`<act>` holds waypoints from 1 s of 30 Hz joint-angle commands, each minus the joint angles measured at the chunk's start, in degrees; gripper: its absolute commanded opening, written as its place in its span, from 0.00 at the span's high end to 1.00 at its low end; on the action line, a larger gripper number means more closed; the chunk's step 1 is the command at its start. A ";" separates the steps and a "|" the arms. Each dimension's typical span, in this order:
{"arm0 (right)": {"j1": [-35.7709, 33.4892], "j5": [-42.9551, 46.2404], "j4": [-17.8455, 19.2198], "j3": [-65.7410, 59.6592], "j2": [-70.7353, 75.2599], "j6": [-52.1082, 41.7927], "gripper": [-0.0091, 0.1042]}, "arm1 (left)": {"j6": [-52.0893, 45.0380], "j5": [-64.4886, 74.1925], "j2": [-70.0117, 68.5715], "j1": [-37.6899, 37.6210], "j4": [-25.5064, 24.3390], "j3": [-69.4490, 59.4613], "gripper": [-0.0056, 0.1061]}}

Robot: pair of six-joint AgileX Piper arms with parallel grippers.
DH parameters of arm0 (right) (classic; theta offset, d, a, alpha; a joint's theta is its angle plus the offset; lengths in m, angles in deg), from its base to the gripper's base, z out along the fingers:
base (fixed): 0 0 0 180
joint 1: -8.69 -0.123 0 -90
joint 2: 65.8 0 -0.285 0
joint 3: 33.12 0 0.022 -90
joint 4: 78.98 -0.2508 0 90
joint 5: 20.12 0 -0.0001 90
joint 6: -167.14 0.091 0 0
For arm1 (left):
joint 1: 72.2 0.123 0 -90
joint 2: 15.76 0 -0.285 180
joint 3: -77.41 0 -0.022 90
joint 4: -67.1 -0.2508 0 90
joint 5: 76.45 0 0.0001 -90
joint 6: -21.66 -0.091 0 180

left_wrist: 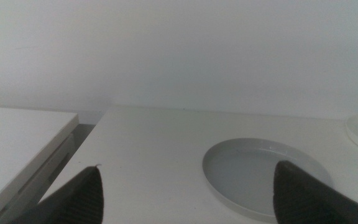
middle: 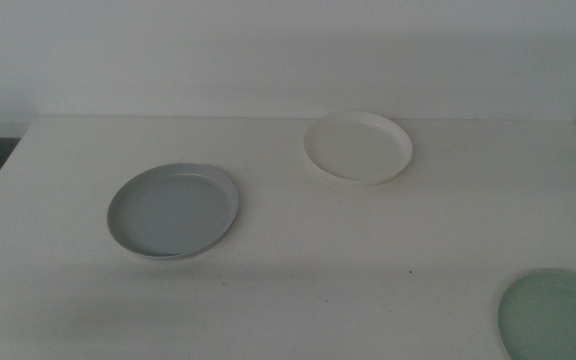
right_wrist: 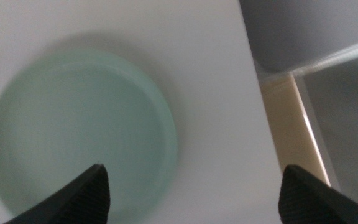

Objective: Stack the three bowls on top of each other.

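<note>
The middle view looks forward and down over the surface (middle: 298,230), the grey bowl (middle: 173,210) at its left. The left wrist view skims low toward that bowl (left_wrist: 263,174). The right wrist view stares down close on the green bowl (right_wrist: 79,134), which the middle view (middle: 558,315) shares.

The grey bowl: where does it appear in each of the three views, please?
Middle view: grey bowl left of centre on the table.
Left wrist view: low, between the left gripper's open jaws.
Right wrist view: not in it.
Shared landmark: the white bowl, also at the left wrist picture's edge.
</note>
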 commanded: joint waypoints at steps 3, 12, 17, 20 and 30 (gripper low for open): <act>0.69 18.36 -1.68 -6.86 -1.92 -1.70 0.11 | 0.30 -0.67 -0.20 -0.08 0.01 0.01 0.11; 0.69 22.65 1.08 -16.92 -8.58 -3.31 0.39 | 0.04 -0.67 -0.20 -0.08 0.01 0.01 0.11; 0.69 24.88 1.34 -14.71 -15.92 -1.52 0.44 | 0.04 -0.67 -0.20 -0.08 0.01 0.01 0.11; 0.69 22.61 1.48 -12.46 -21.55 -1.52 0.44 | 0.04 -0.67 -0.20 -0.08 0.01 0.01 0.11; 0.69 17.89 0.40 -6.46 -38.17 -1.52 0.44 | -0.98 -0.67 -0.20 -0.08 0.01 0.01 0.11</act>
